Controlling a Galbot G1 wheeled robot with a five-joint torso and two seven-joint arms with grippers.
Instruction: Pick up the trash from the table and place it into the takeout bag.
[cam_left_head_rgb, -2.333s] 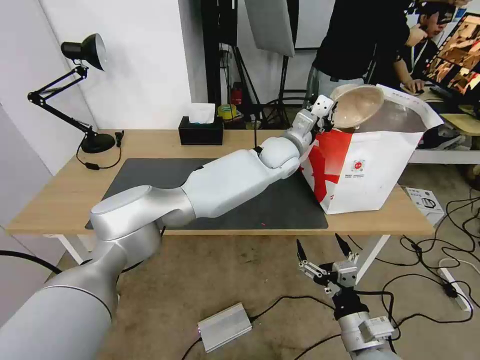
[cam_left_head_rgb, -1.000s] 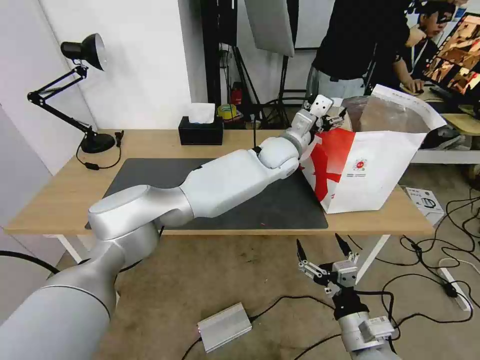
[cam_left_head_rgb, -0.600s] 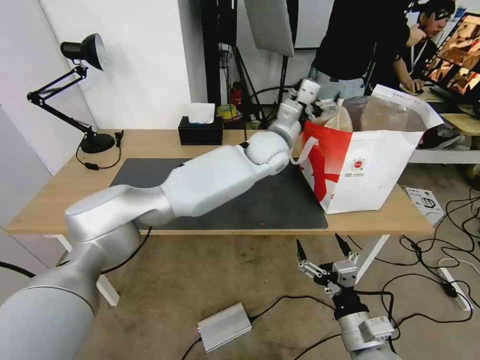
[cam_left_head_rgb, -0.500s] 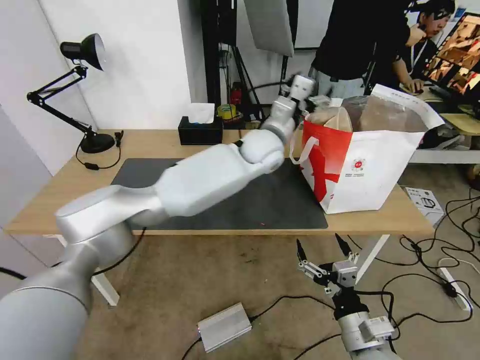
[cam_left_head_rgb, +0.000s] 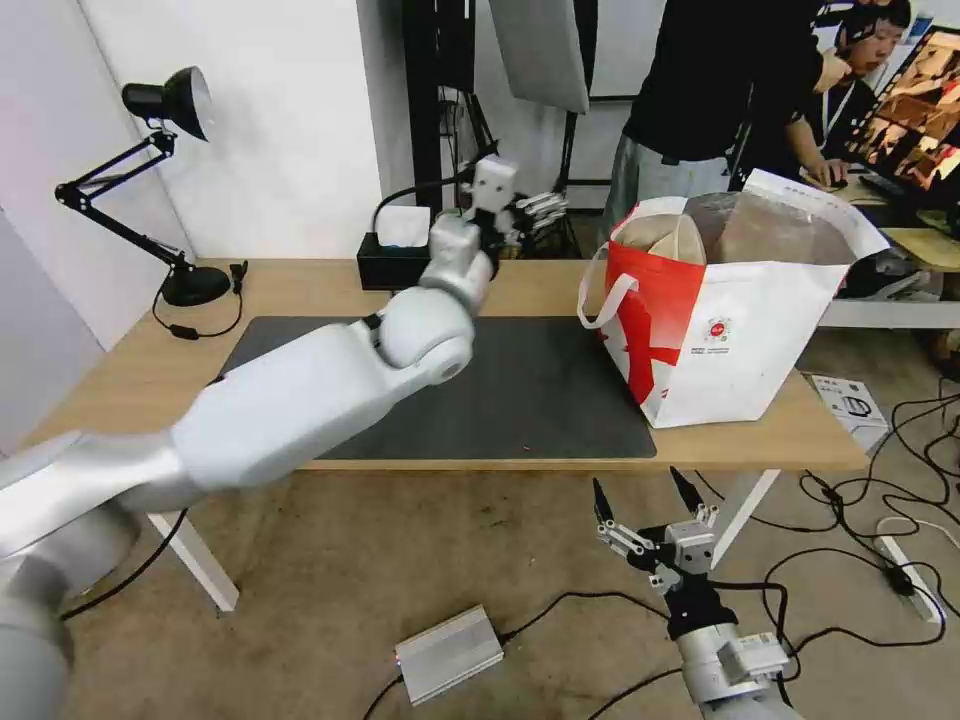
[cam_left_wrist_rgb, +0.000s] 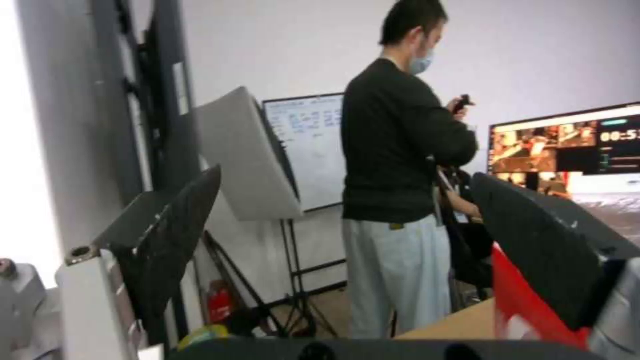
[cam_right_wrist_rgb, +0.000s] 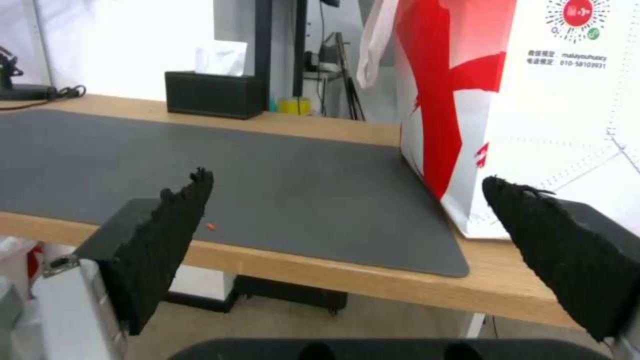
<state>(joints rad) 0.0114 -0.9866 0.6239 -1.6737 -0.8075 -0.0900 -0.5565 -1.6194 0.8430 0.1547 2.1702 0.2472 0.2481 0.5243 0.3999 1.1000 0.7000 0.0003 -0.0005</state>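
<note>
Left gripper empty above the table; beige bowl inside the takeout bag.

Left gripper: fingers spread wide, nothing between them, raised over the far edge of the table near the black tissue box, well apart from the bag. Left arm reaches forward and up across the dark grey mat. Right gripper: fingers wide apart, empty, parked below the table's front edge. The bag stands on the table's right end, the bowl tilted at its open top.
</note>
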